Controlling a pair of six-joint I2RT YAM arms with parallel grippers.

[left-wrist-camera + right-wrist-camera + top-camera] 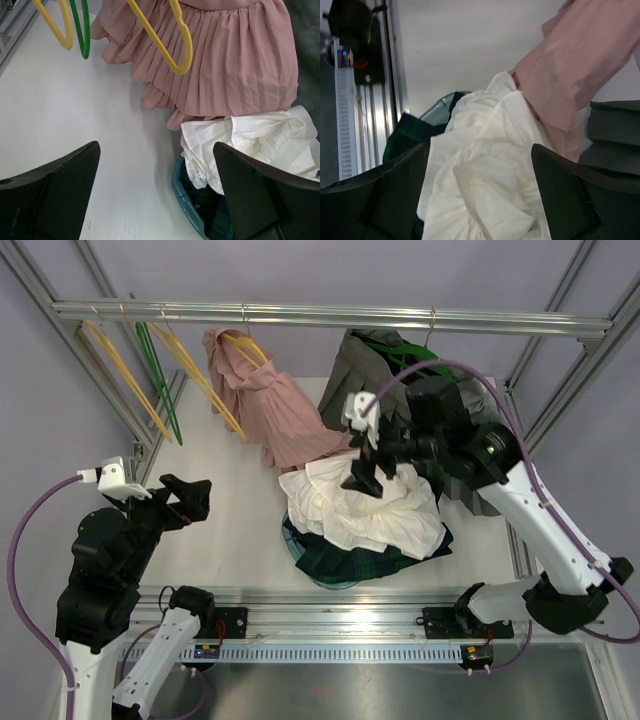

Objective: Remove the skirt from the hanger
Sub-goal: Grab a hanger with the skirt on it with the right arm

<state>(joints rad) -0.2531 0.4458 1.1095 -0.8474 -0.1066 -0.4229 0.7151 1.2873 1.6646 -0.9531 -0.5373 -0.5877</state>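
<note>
Both jaws wide, nothing held. Right gripper (pixel 362 475) hangs over white skirt (pixel 365 518). Pink skirt (pixel 285 420) on yellow hanger (pixel 252 348): 10 o'clock from right gripper, 2 o'clock from left gripper (pixel 185 502). Right arm nearer.

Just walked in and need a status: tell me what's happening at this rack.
The right gripper hovers open over a white skirt that lies crumpled on a dark plaid skirt on the table, off any hanger. A pink skirt hangs on a yellow hanger and a grey skirt on a green hanger from the rail. The left gripper sits open over bare table, holding nothing.
</note>
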